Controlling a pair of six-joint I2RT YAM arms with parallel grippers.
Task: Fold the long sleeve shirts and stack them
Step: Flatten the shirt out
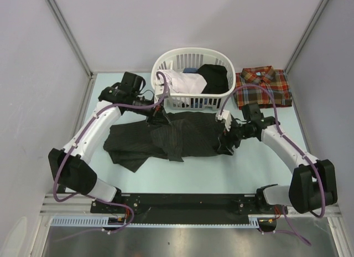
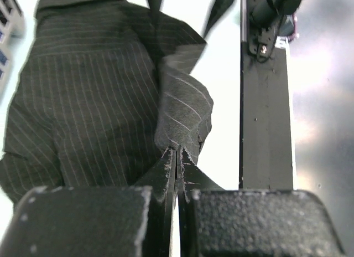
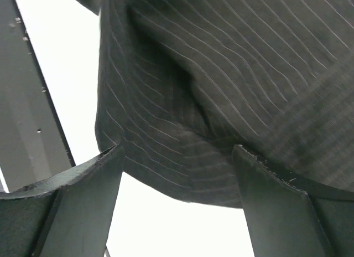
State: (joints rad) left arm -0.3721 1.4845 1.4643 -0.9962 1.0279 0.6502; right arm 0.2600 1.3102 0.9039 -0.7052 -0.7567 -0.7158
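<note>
The plaid shirt (image 1: 263, 85) sits folded at one o'clock; the striped shirt (image 1: 160, 138) is not folded yet, left tool (image 2: 176, 157) pinching it, right tool (image 3: 177, 152) open and empty.

I record two shirts. The pinstriped shirt (image 1: 166, 138), black-charcoal with thin pale stripes, lies rumpled and partly doubled over itself across the middle of the bench (image 1: 221, 174), with a loose portion trailing toward the near left. In the left wrist view, a fold of its cloth stands raised and pinched into a narrow ridge. The plaid shirt (image 1: 261, 85), red, orange and green, lies folded flat at the far right, collar showing, only a small gap from the first.
</note>
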